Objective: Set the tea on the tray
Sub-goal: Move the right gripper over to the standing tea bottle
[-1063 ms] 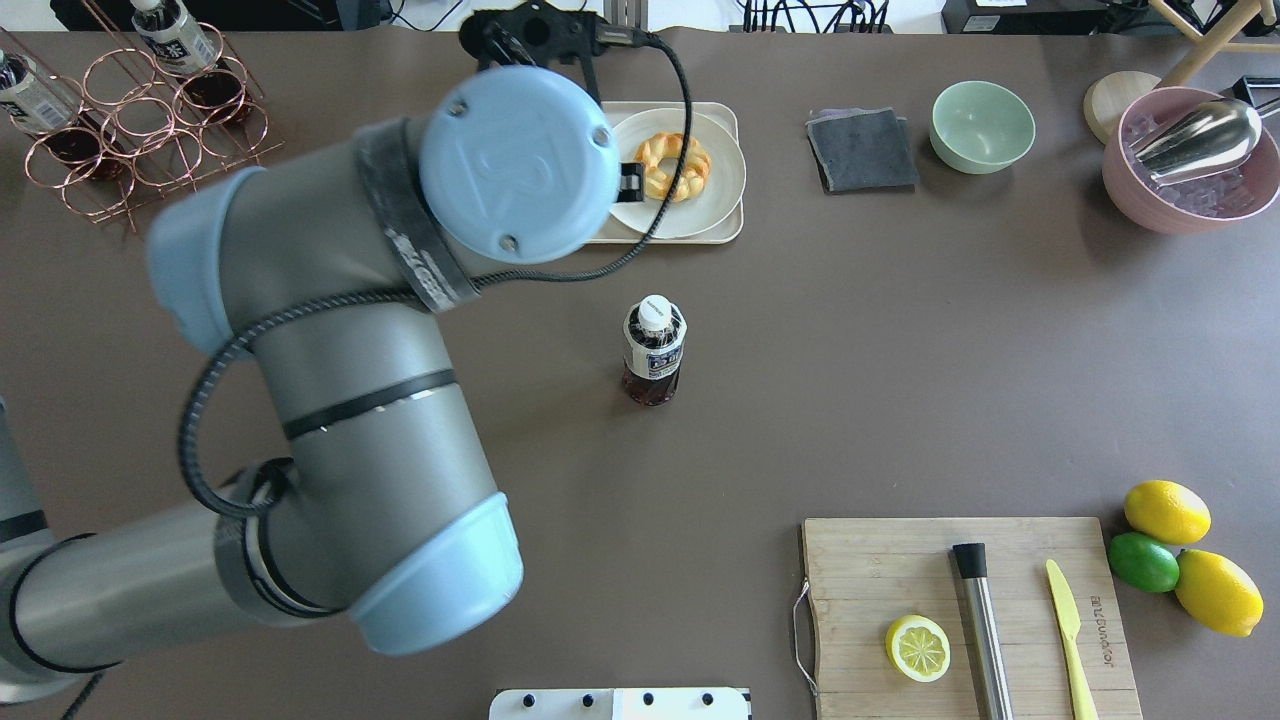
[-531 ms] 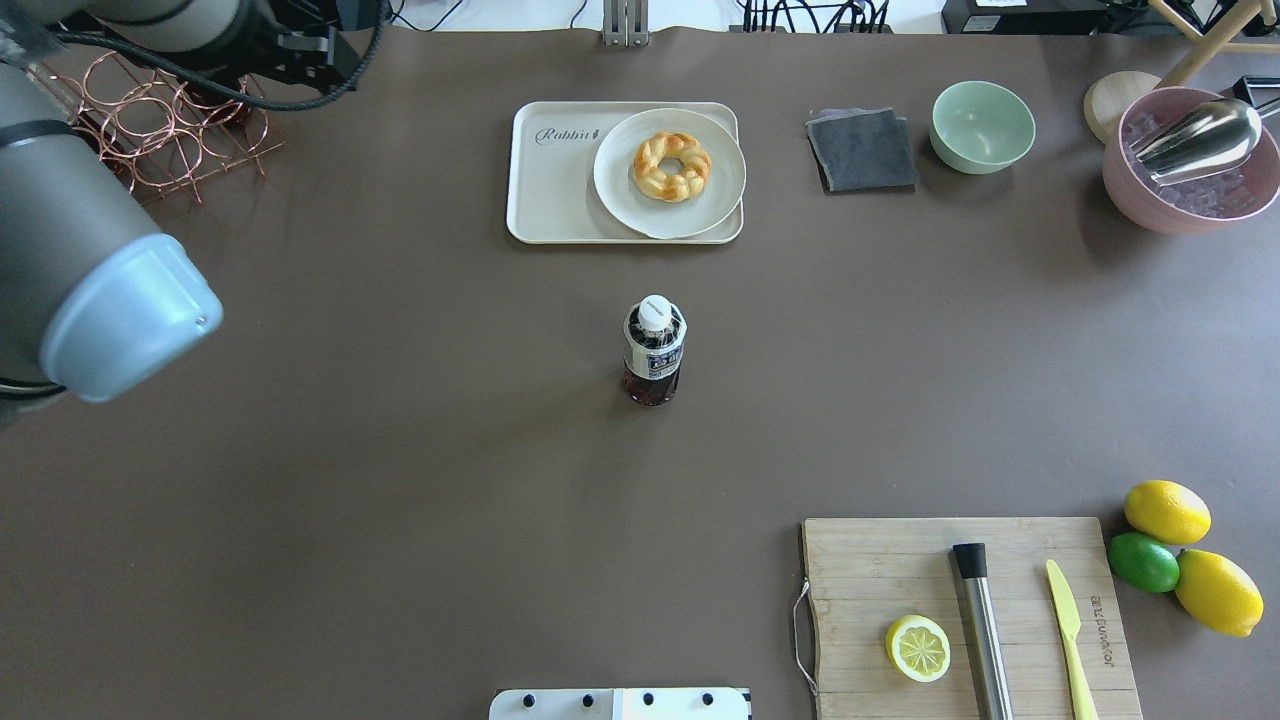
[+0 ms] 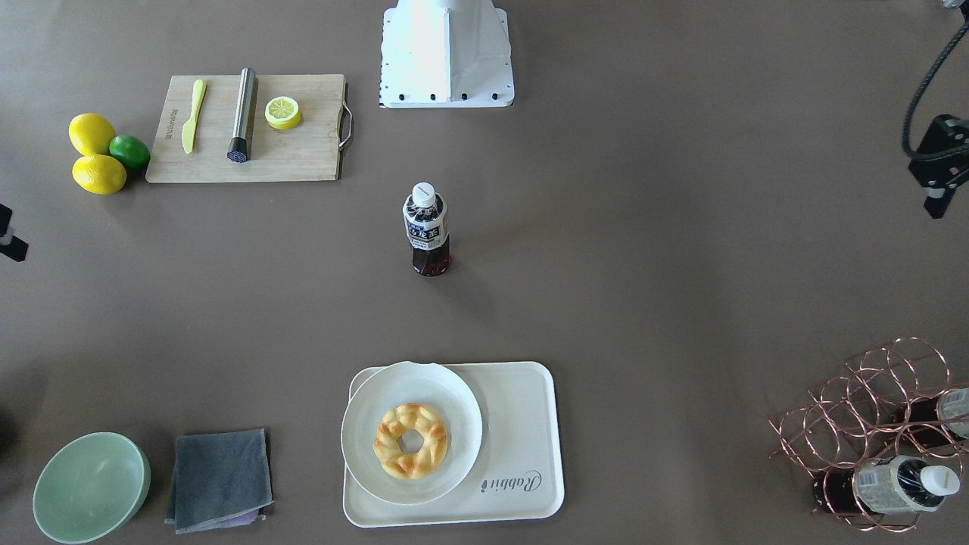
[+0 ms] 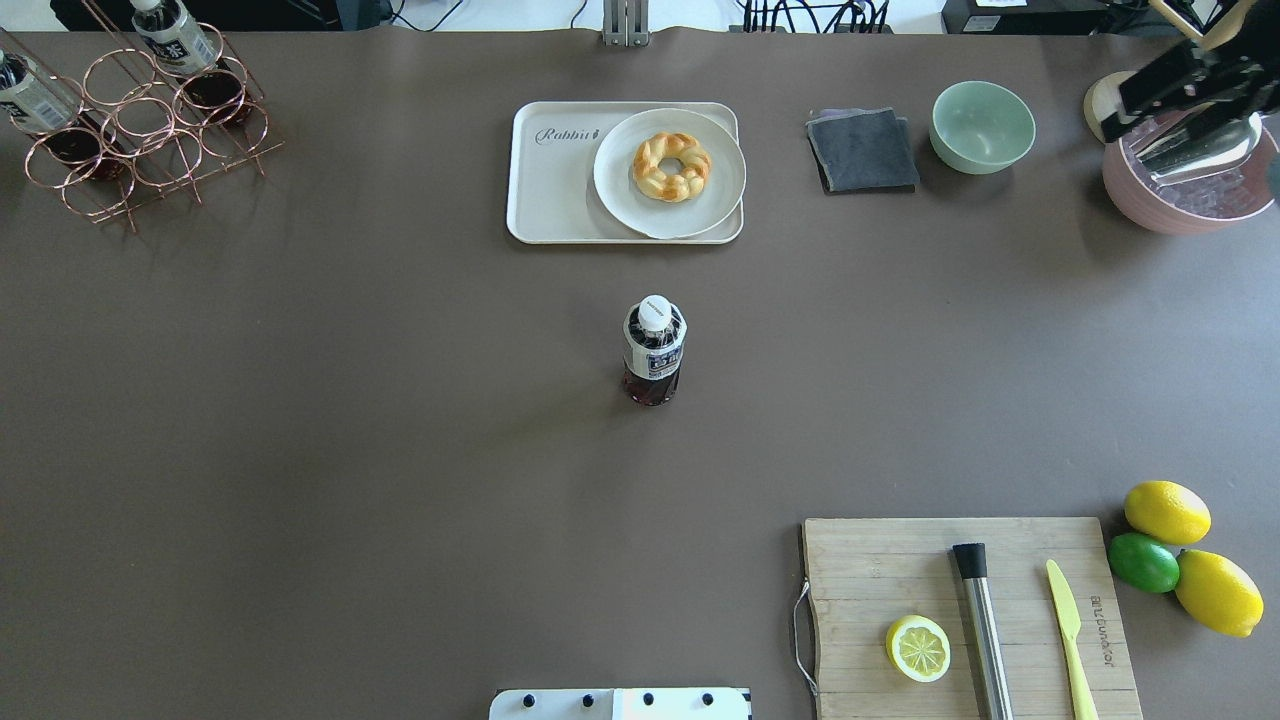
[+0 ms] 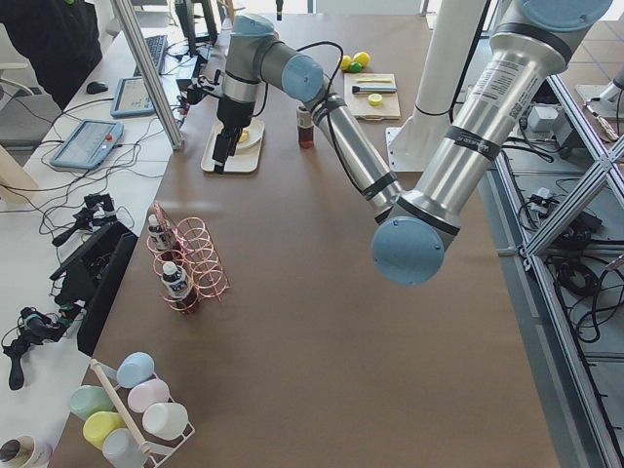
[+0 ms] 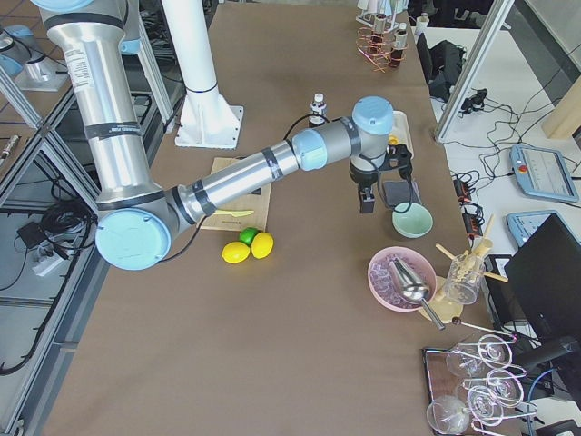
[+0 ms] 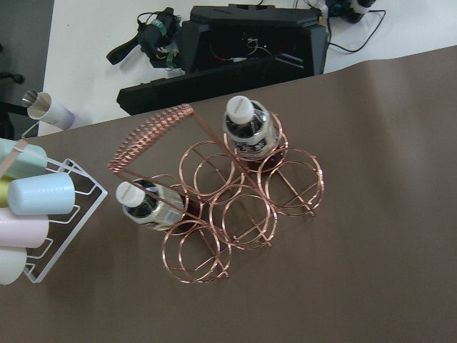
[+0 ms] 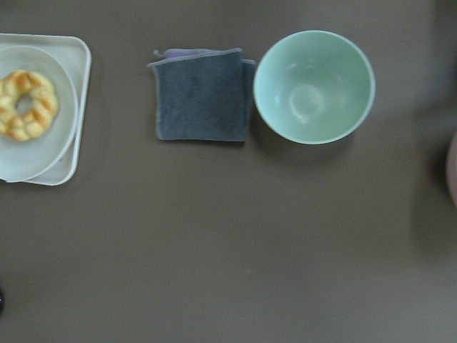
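– fingers on the left gripper [image 3: 937,200]: released or clenched?
– cannot tell. only a dark piece of it shows at the edge of the front-facing view. its wrist camera looks down on the copper rack [image 7: 235,207] and catches no fingers.
– and the right gripper [image 6: 366,203]?
– cannot tell either. it hangs in the air, pointing down, over the grey cloth [image 8: 201,95] and the green bowl [image 8: 314,86]. in the overhead view it is only a dark blur.
– where is the tea [image 4: 654,350]?
– upright on the table [image 4: 400,450], near the middle, white cap on top. it stands free, well apart from both grippers.
– and the tray [image 4: 550,180]?
– on the side of the table far from the robot's base, well apart from the tea. a round white plate [image 4: 625,195] lies on the half away from the grey lettering, and a braided ring pastry [image 4: 671,166] sits on the plate.
– what else is around?
– two other bottles [image 7: 250,128] lie in the rack. a wooden cutting board [image 4: 870,570] carries a lemon half [image 4: 918,648], a steel rod [image 4: 985,640] and a yellow knife [image 4: 1068,620]. two lemons [image 4: 1166,511] and a lime [image 4: 1143,561] touch each other just beside the board. a pink bowl [image 4: 1180,205] holds a metal scoop [image 6: 413,291].
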Motion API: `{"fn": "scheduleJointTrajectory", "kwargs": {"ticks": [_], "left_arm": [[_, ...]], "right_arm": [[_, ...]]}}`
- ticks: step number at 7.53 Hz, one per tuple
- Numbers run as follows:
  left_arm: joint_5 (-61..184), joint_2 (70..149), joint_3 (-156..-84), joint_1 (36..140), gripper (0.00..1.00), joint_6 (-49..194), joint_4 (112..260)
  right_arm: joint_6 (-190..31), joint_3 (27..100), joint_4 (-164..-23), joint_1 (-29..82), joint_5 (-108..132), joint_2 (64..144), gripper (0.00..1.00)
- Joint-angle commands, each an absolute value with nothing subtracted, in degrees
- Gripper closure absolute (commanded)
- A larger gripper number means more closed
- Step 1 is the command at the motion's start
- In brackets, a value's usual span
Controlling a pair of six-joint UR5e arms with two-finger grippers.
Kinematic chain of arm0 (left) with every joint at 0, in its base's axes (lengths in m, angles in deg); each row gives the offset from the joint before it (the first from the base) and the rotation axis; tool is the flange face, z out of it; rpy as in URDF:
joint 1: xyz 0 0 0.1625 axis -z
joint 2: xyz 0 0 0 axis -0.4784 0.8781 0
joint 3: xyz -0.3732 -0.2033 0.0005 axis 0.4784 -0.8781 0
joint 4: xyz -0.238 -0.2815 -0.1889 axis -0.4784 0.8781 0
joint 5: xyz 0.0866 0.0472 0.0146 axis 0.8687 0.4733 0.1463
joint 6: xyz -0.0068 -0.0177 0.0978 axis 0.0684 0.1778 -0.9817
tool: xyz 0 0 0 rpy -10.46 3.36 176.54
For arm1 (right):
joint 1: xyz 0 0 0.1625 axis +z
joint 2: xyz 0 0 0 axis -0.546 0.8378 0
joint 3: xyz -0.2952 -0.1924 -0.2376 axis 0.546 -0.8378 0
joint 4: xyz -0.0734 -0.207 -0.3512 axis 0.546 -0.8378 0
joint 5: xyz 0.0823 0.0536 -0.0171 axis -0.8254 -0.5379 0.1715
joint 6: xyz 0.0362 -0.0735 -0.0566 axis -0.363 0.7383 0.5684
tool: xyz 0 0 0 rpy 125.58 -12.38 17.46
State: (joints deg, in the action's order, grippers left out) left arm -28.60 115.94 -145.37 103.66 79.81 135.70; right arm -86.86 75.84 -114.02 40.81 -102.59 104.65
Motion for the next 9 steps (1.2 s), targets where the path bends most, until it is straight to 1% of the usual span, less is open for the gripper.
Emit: {"fn": "scheduleJointTrajectory", "kwargs": {"ticks": [1,3,5,6,8,9], "left_arm": [[-33.87,108.93,-142.35,115.47,0.02,68.48,136.32],[-34.34,105.41,-141.03,119.18,0.02,60.24,136.85],[-35.64,103.82,-140.58,120.85,0.02,55.58,136.5],[-40.96,102.68,-138.84,123.22,0.02,50.59,136.32],[-42.86,98.12,-137.69,124.38,0.02,40.32,136.85],[-43.03,97.93,-137.42,125.51,0.02,39.21,136.85]], "right_arm": [[-102.72,75.53,-117.0,28.3,-99.79,90.46,0.0],[-108.81,75.61,-119.28,21.17,-94.69,84.55,0.0],[-114.51,76.14,-119.46,17.29,-92.74,81.47,0.0],[-117.33,76.23,-119.46,16.14,-91.43,79.97,0.0],[-117.62,76.23,-121.99,13.15,-88.97,78.82,0.0],[-119.1,77.71,-124.71,11.31,-87.13,78.64,0.0]]}}
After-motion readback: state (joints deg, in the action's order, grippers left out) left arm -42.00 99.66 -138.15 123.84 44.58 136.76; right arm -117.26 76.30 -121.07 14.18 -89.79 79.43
